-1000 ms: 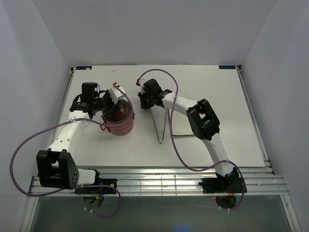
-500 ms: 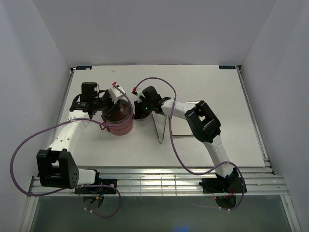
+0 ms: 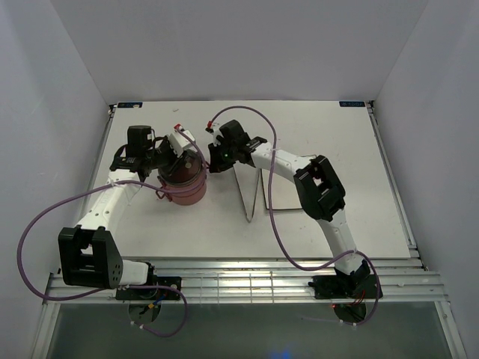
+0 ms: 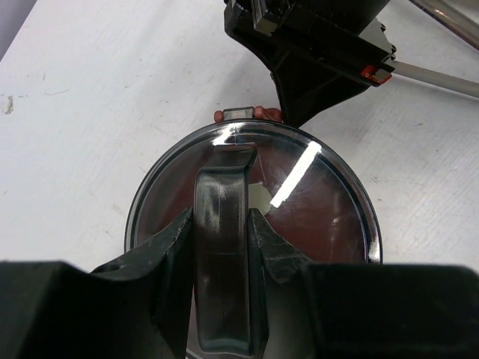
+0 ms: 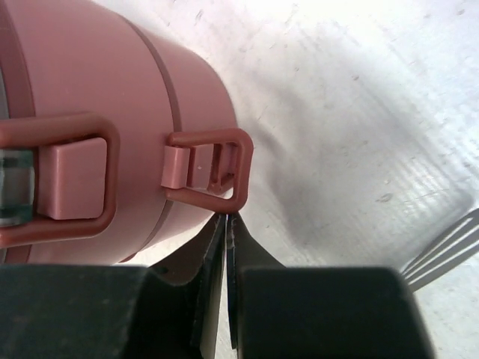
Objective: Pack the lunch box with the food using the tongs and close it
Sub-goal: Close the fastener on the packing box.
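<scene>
i judge packing done: lunch box (image 3: 184, 183) covered, left gripper (image 4: 221, 221) clamped on its handle (image 4: 224, 187), right gripper (image 5: 226, 224) closed, empty, at a clasp (image 5: 213, 168), tongs (image 3: 251, 196) lying mid-frame; latching seems left.

Place: robot lab test cell.
Enclosure: plain white walls (image 3: 224, 45) close in a white counter (image 3: 359, 172) on three sides.
Rig: a left arm (image 3: 105, 213) and a right arm (image 3: 340, 235) stand on aluminium rails (image 3: 239, 280) at the near edge.
Wiring: loose purple cables (image 3: 22, 235).
Markers: blue corner tags (image 3: 129, 104).
</scene>
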You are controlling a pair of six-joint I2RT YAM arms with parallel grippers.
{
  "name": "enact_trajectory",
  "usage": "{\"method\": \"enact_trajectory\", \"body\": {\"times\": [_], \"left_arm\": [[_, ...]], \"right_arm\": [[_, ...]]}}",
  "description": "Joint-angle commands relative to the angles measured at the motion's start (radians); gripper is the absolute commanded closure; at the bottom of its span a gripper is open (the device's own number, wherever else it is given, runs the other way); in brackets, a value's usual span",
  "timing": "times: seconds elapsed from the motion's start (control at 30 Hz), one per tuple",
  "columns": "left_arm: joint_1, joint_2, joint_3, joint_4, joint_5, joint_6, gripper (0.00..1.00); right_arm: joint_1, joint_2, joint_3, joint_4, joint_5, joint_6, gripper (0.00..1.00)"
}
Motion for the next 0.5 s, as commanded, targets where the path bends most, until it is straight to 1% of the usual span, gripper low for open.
{"method": "enact_trajectory", "body": {"times": [0.0,0.23,0.47], "left_arm": [[-0.007,0.03,-0.046,-0.126,-0.016,0.003,0.94],[-0.007,0.035,-0.046,-0.126,-0.013,0.001,0.95],[-0.007,0.033,-0.049,-0.126,-0.018,0.006,0.96]], "right_arm": [[-0.007,0.05,0.122,-0.028,0.172,-0.04,0.92],[0.0,0.099,0.2,-0.066,0.236,-0.078,0.92],[-0.012,0.042,0.14,-0.07,0.27,-0.081,0.92]]}}
